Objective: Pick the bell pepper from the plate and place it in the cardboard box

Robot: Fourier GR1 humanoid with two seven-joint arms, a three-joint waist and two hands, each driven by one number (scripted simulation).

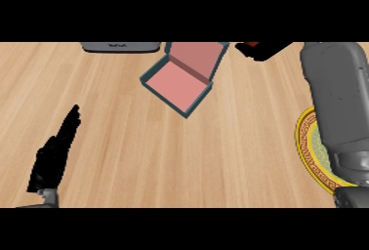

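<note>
Bell pepper (249,44) in right robot hand (269,50) | wooden counter (144,156) | cardboard box (180,83) open

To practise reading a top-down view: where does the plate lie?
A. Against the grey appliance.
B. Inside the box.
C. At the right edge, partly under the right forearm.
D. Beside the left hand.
C: the plate shows its yellow rim at the right edge, partly hidden by the right forearm, apart from the box and the left hand.
</note>
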